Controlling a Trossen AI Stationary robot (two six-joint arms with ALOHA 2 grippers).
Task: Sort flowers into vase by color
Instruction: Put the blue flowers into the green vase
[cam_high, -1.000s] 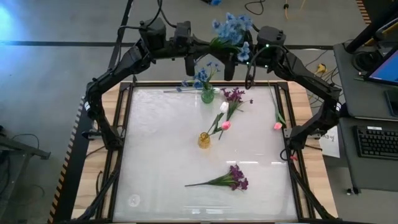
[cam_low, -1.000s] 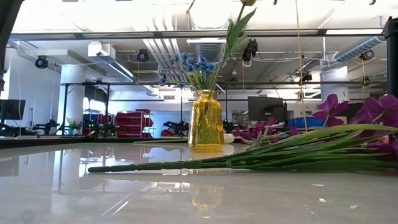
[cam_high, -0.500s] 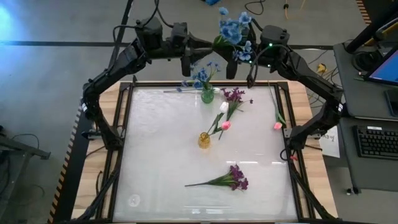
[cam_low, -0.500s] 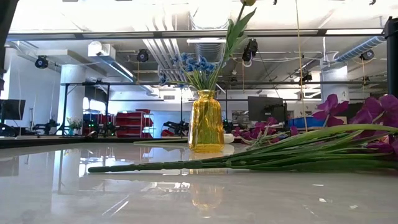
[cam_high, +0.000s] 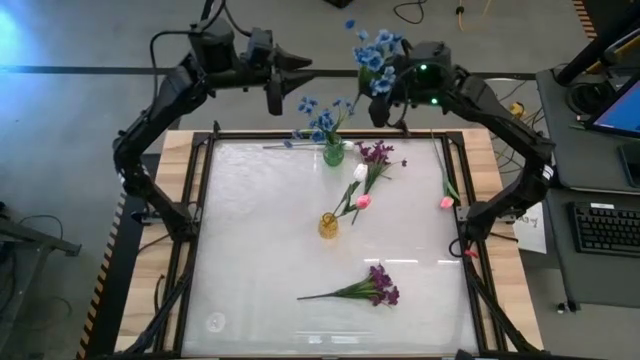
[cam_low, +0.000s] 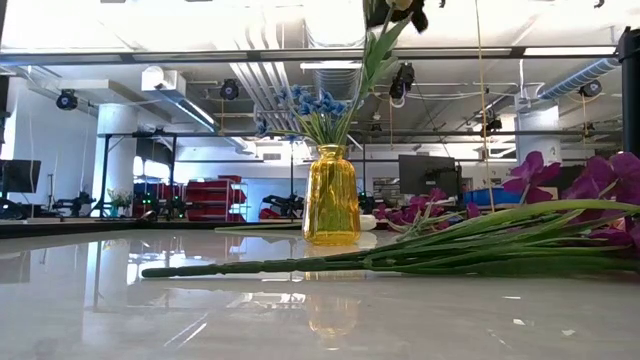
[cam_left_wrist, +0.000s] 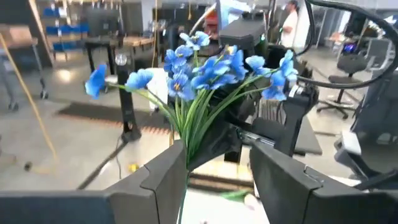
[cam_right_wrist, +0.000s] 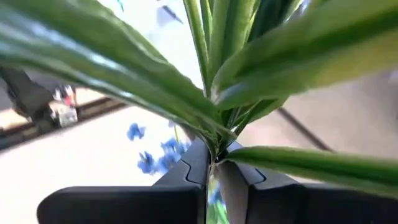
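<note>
One blue bunch (cam_high: 375, 52) is in the air, pinched at its stem by the right gripper (cam_high: 383, 98) above the far edge of the surface (cam_high: 260, 250), just beyond the green vase (cam_high: 334, 153) that already carries blue blossoms; the right wrist view shows the jaws closed tight on the green stalks (cam_right_wrist: 211, 134), with leaves fanning out past them; so the step in hand, as I judge it, is getting this bunch into the green vase. To do it well the stem end wants to hang plumb over the vase mouth before any descent; the mouth is narrow and partly filled, so a slanted entry would likely snag the blossoms already there or tip the vase; a slow, straight lowering and a release only once the stalks are well inside seems wise.

The right arm reaches in from the far right corner, elbow high, wrist turned toward the middle; the left gripper (cam_high: 275, 95) hangs off the surface's far-left edge with its jaws apart and empty, facing the bunch in its own wrist view. Elsewhere lie a yellow vase (cam_high: 328, 225) near the middle with a pink bud (cam_high: 363, 201) and a white bud (cam_high: 359, 171) beside it, a purple sprig (cam_high: 378, 153) by the green vase, another purple sprig (cam_high: 380, 285) toward the near side, and a pink bud (cam_high: 446, 202) at the right edge.
</note>
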